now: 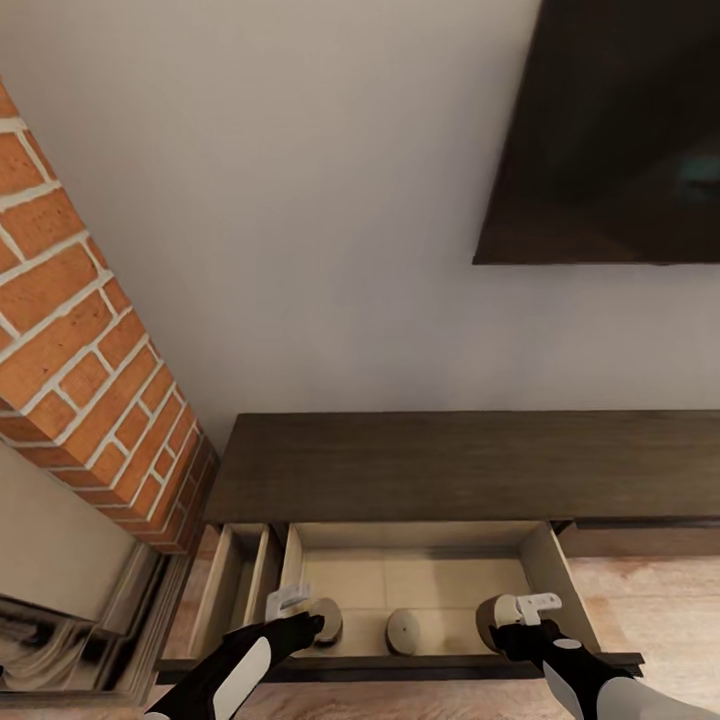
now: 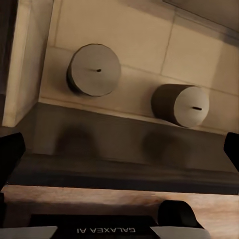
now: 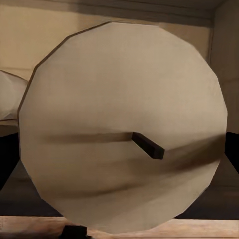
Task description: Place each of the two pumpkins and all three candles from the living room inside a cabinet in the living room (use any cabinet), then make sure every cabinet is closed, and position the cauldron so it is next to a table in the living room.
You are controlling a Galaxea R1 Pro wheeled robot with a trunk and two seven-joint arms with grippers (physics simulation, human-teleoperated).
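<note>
The cabinet [image 1: 420, 465] stands against the wall with a wide drawer [image 1: 545, 560] pulled out. Two candles lie on the drawer's pale floor, one [image 1: 328, 620] [image 2: 94, 69] at its left end and one [image 1: 404, 631] [image 2: 181, 104] in the middle. My left gripper [image 1: 305, 622] [image 2: 119, 149] hovers open above the drawer front, close to the left candle. My right gripper [image 1: 505, 622] is shut on a third candle [image 1: 488, 618] [image 3: 124, 129] at the drawer's right end, its flat top and wick facing the wrist camera. The pumpkins and the cauldron are out of view.
A brick fireplace [image 1: 70, 330] rises at the left, close to the cabinet's end. A narrow drawer [image 1: 235, 590] is also pulled out beside the wide one. A dark TV [image 1: 620, 130] hangs on the wall above. Wooden floor [image 1: 660, 600] lies at the right.
</note>
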